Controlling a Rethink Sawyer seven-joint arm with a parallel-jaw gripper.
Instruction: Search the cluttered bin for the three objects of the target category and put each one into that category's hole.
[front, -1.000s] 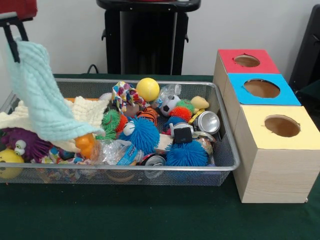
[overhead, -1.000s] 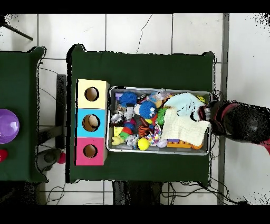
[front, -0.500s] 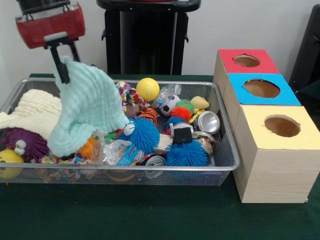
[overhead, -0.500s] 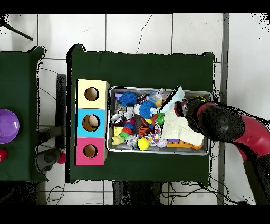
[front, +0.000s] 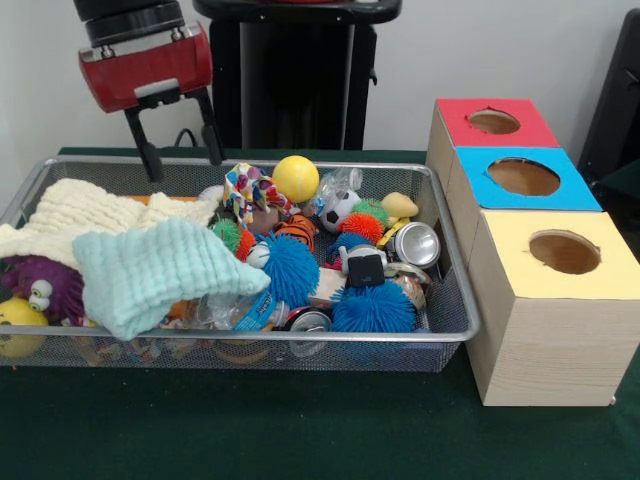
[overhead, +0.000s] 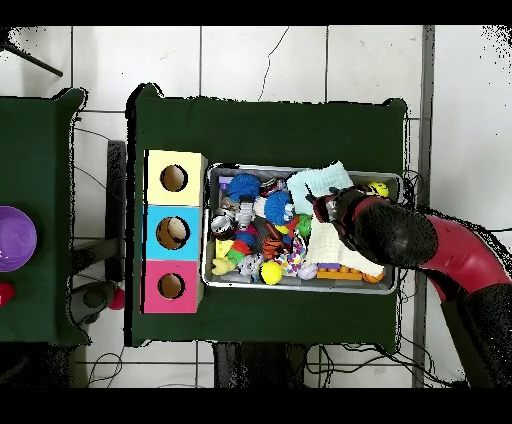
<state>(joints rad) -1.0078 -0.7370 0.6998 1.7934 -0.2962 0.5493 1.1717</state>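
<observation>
Toys and cloths fill the wire bin (front: 455, 300), which stands on the green worktop (front: 300, 430) in the lower left and middle of the front view. A mint cloth (front: 160, 270) lies in the left part of the bin, near its front wall, on top of other things. A cream cloth (front: 75, 215) lies behind it and reaches to the left wall. A purple fuzzy toy (front: 45, 285) with big eyes shows at the left, partly under the cloths. In the middle of the bin are two blue spiky balls (front: 290, 270), a yellow ball (front: 296, 178) at the back, a small soccer ball (front: 340, 208) and a crushed can (front: 415, 243) at the right side. A clear plastic bottle (front: 235, 305) lies at the front wall, touching the mint cloth.

Three wooden boxes stand in a row to the right of the bin: the red box (front: 495, 122), the blue box (front: 525, 178) and the yellow box (front: 560, 255), each with a round hole in its top.

The gripper (front: 180, 150) hangs in the upper left of the front view, above the inside of the bin. Its jaws are fully open, and they hold nothing and touch nothing. In the overhead view the gripper is over the middle of the bin, beside the mint cloth.
</observation>
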